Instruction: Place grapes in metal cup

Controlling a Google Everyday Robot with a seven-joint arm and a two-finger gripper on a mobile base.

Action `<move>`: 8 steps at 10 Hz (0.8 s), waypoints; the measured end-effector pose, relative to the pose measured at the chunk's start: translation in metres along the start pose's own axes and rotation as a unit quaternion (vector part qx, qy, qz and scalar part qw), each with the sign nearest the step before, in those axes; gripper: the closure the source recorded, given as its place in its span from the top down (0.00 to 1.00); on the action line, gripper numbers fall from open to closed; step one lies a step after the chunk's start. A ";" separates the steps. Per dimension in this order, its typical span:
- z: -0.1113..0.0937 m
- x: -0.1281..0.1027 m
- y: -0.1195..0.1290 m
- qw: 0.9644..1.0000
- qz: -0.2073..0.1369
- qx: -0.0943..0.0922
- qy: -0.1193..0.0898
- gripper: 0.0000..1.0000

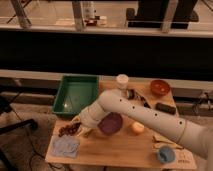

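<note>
Dark purple-brown grapes [69, 130] at left edge of wooden table [120, 150], just above blue cloth [65, 146]. Gripper [80, 128] right beside the bunch, apparently touching; it is shut, grip impossible to tell. Purple bowl [111, 123] just right of it. Metal cup [131, 93] well apart, beside white cup [122, 81]. Green tray [76, 93] behind.

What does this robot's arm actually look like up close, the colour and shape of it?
The arm is a thick, smooth, rounded tube in off-white, jointed like an elbow, with a row of small dark dots along its side. No loose cables show. Its end effector sits at the table's left side by the grapes, too dim to describe further.
</note>
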 end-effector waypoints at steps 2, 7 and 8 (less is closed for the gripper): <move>0.002 0.002 -0.003 1.000 0.009 0.003 -0.014 0.00; 0.010 0.011 -0.006 0.999 0.033 0.007 -0.035 0.00; 0.012 0.012 -0.007 0.999 0.038 0.008 -0.038 0.00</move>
